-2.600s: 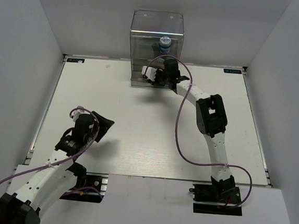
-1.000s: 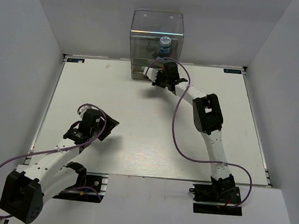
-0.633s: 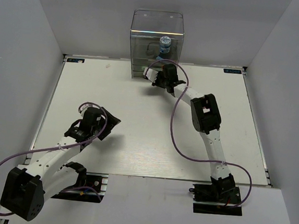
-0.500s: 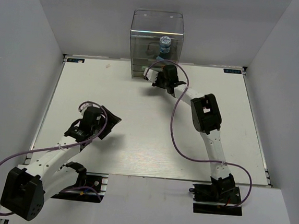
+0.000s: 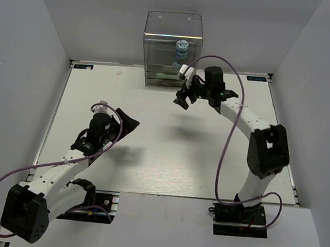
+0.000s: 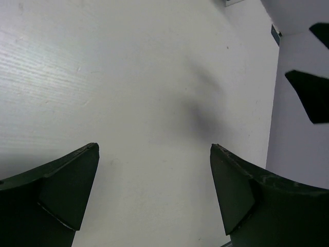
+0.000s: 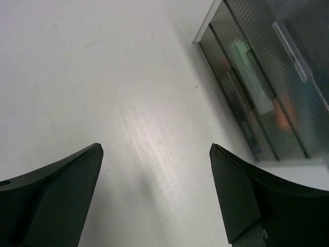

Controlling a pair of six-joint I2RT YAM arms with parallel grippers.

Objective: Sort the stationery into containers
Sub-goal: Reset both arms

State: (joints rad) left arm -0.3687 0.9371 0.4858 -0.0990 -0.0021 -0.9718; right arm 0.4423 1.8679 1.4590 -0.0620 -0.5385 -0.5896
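The containers are one tall clear plastic cabinet (image 5: pixel 171 49) with stacked drawers at the table's far edge. A blue-white roll (image 5: pixel 182 46) sits in its upper level. In the right wrist view the cabinet's lower drawers (image 7: pixel 267 103) hold a green-white pen (image 7: pixel 248 69) and an orange piece (image 7: pixel 281 118). My right gripper (image 5: pixel 183 97) (image 7: pixel 156 148) hangs open and empty just in front of the cabinet, to its right. My left gripper (image 5: pixel 130 124) (image 6: pixel 154 149) is open and empty over bare table at mid-left. No loose stationery shows on the table.
The white table (image 5: pixel 162 152) is walled by grey panels left, right and behind. Purple cables loop off both arms. In the left wrist view two dark pointed shapes (image 6: pixel 311 95) show at the far right against the wall.
My right arm has pulled back from the cabinet's front and swung right, and its jaws have opened. My left gripper has opened wider and shifted slightly forward.
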